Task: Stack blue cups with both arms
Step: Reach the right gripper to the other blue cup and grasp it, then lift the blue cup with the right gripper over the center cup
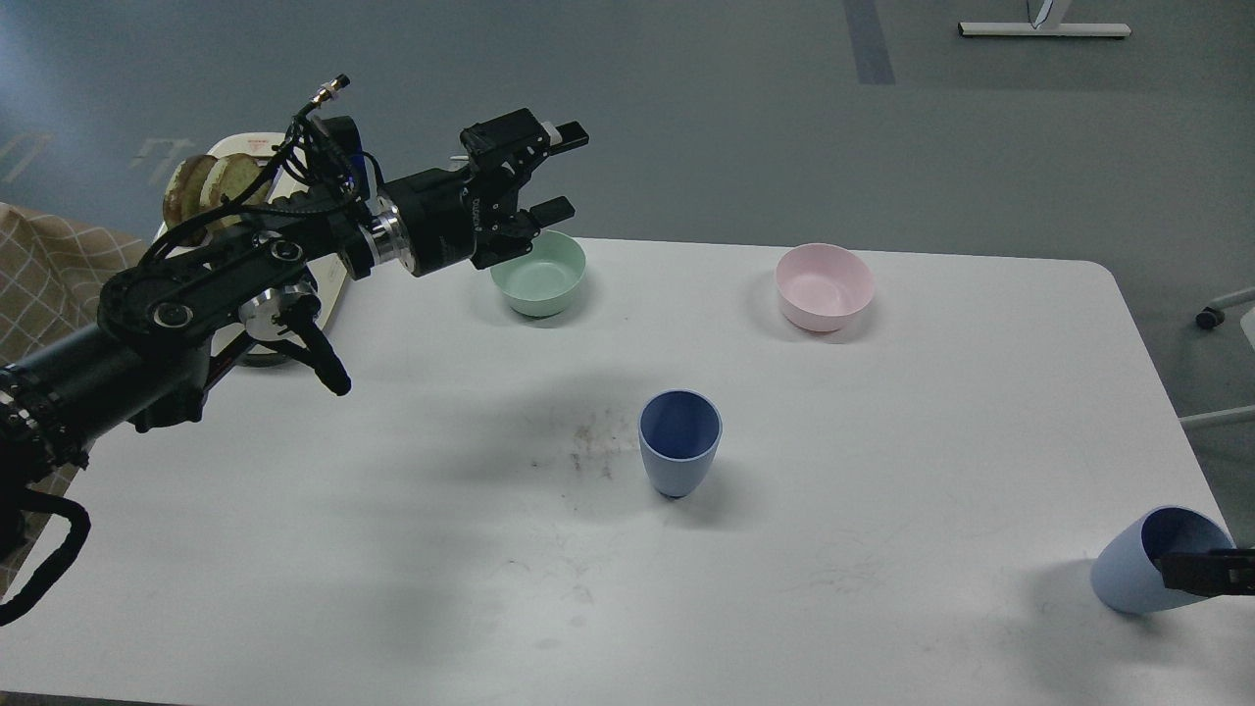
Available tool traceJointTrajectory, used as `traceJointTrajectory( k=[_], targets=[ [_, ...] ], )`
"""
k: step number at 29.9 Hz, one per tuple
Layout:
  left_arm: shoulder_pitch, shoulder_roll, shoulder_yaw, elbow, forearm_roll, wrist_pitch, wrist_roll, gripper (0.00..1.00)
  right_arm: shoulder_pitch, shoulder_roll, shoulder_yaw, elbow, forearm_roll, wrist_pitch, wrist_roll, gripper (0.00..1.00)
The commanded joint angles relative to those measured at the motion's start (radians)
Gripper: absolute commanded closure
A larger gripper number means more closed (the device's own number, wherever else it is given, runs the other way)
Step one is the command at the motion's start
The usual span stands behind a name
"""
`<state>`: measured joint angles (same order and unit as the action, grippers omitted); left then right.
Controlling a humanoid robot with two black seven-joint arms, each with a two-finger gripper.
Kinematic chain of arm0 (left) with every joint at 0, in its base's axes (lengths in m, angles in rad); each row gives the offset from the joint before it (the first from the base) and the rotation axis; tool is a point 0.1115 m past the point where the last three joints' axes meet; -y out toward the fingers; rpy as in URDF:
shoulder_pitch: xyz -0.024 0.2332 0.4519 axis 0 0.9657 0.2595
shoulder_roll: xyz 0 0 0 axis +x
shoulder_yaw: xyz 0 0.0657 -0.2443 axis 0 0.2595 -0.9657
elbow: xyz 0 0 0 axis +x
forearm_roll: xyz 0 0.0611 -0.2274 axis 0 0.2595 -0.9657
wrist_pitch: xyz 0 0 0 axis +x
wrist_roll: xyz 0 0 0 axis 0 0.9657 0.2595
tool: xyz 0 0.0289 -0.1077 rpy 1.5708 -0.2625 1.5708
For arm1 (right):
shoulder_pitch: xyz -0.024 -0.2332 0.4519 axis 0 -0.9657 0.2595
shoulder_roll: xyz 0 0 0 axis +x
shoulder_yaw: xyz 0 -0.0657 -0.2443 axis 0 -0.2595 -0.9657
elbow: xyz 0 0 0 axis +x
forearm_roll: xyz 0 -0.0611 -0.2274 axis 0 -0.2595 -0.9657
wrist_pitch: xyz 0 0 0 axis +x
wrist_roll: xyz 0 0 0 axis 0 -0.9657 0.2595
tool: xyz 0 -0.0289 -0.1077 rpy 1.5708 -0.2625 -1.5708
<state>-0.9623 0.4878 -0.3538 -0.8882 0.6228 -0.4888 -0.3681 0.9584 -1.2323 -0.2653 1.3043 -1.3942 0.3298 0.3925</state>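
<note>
Upper left, the left gripper (556, 171) hangs with fingers spread wide, well apart from the upright blue cup (679, 442) at centre. At lower right, the right gripper (1204, 572) touches the tilted blue cup (1128, 577); its grip is unclear.

A white counter (882, 608) with rounded corners fills most of the view; faint dark scuffs (588, 451) are seen near its middle. Beyond its far edge a grey-blue floor (745, 137) is spread, crossed by a darker stripe (868, 44) at the top. A white furniture foot (1044, 29) is seen past the far right corner, and a castor wheel (1208, 317) with a pale leg is found off the right edge. A beige checked cloth (44, 265) is seen off the left edge. Soft shadows are cast on the counter by even light.
</note>
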Motion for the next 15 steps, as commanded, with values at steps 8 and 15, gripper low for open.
traceJointTrajectory(
  k=[8, 15],
  targets=[
    [0.005, 0.0, -0.001, 0.0, 0.0, 0.0, 0.0, 0.05, 0.037, -0.029, 0.02, 0.068, 0.003, 0.012, -0.007, 1.0],
    [0.005, 0.0, 0.001, 0.0, 0.0, 0.0, 0.001, 0.05, 0.304, -0.061, 0.031, 0.155, 0.0, 0.156, -0.009, 1.0]
  ],
)
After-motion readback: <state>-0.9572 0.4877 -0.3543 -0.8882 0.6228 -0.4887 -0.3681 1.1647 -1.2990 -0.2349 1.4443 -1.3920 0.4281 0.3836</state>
